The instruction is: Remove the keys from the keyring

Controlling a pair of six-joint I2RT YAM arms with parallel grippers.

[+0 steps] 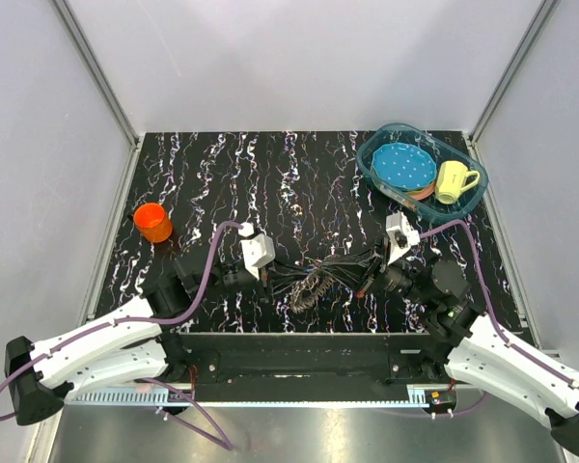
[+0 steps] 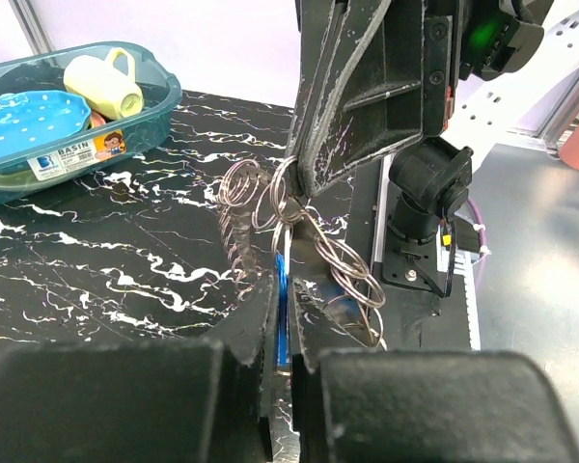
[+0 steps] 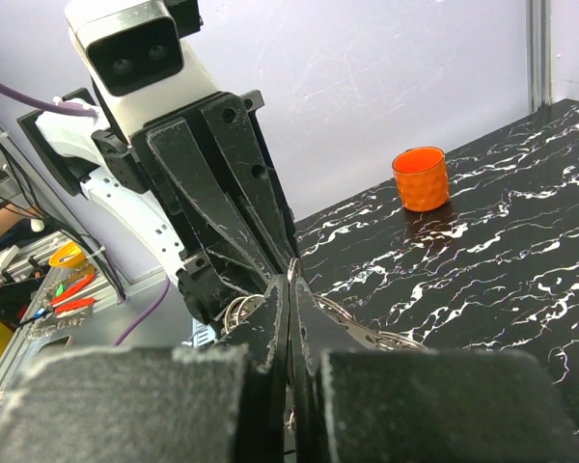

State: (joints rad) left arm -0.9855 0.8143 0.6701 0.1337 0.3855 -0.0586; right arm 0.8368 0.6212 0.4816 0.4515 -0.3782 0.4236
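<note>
Both grippers meet over the middle of the table. In the left wrist view my left gripper [image 2: 285, 282] is shut on the small blue-headed piece [image 2: 284, 289], which stands on edge between its pads. Above it, my right gripper's fingers [image 2: 352, 116] pinch the thin wire keyring [image 2: 291, 204], from which more linked wire loops [image 2: 352, 265] hang. In the right wrist view my right gripper [image 3: 291, 280] is shut on that keyring [image 3: 291, 270], facing the left fingers [image 3: 222, 193]. From above, the bunch of grey wire loops [image 1: 309, 289] hangs between the two grippers.
A blue oval basin [image 1: 371, 166] at the back right holds a blue dotted plate [image 1: 403, 166] and a yellow cup [image 1: 454, 180]. An orange cup [image 1: 153, 223] stands at the left of the black marbled table. The table's near edge runs just in front of the wire loops.
</note>
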